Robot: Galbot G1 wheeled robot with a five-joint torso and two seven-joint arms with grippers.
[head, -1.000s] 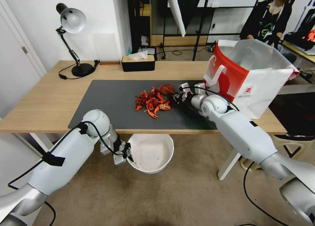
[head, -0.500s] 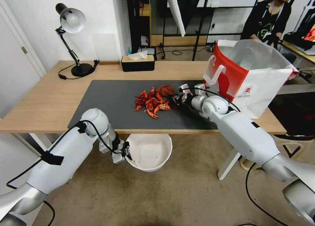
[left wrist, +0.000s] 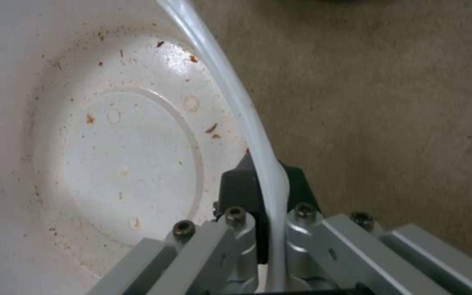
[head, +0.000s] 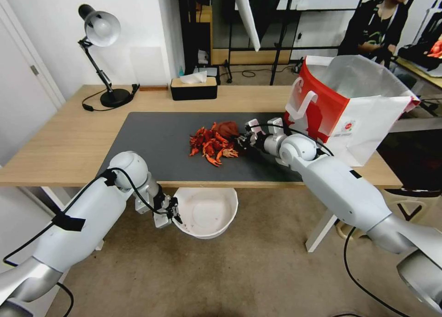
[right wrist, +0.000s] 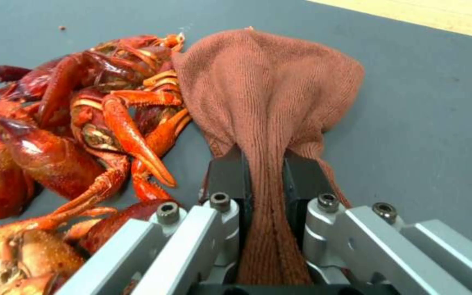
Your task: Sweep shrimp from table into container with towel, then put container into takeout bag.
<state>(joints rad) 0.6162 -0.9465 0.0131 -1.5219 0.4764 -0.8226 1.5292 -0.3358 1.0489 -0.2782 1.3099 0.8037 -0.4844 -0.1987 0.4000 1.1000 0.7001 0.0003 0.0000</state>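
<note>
Towel: right gripper (right wrist: 266,172) pinches a fold of the towel (right wrist: 271,90) low on the dark mat, bunched cloth touching the shrimp (head: 212,142), which suits pushing the pile.
Shrimp: heaped mid-mat on the table (head: 60,142), none in the bowl yet.
Container: left gripper (left wrist: 266,184) clamps the rim of the container (head: 206,212), holding it below the table's near edge, in front of the pile, likely to catch it.
Bag: takeout bag (head: 354,105) stands open beside the right arm, ready for the filled bowl.
</note>
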